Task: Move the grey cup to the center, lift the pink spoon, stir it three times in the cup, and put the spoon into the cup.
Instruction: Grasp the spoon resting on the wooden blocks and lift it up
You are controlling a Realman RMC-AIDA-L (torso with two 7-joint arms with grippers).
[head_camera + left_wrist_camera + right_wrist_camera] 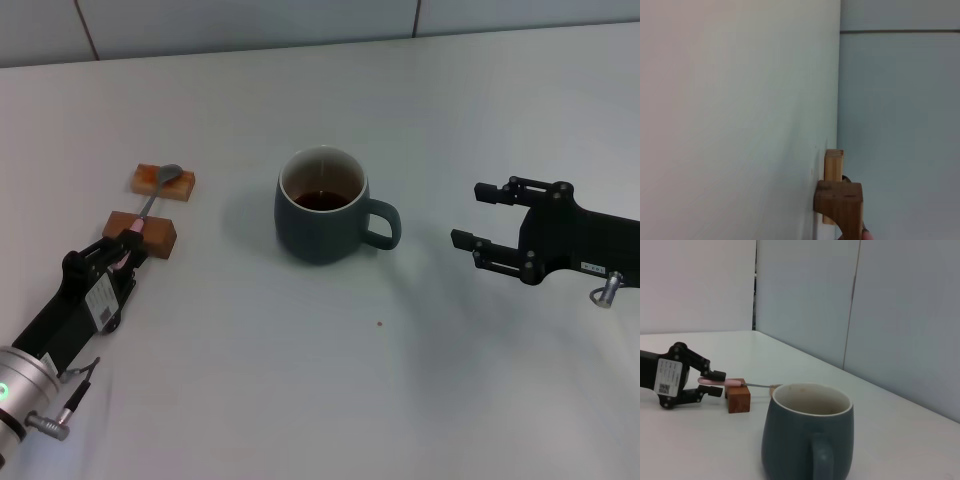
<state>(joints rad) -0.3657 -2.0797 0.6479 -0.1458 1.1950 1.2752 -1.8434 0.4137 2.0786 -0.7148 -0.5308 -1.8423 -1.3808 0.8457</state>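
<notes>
My left end effector [122, 252] is down at the worktop [300, 380] with its fingers set either side of the pink spoon [150, 205] handle end; whether they have clamped it or only bracket it, I cannot tell. The spoon lies bridged across two wooden blocks, handle on the near block [141, 234], bowl on the far block [164, 181]. The grey cup [325, 205] stands near the middle of the worktop, well apart from the spoon, dark liquid inside, handle pointing toward my right end effector [481, 221], which hangs released, clear of the cup.

My worry is the grip: my fingers are set at only the handle's tip, so the spoon could pivot or slip as I lift. Lifting crookedly might drag the near block along. At the cup, a low approach could knock the rim and slop the liquid.
</notes>
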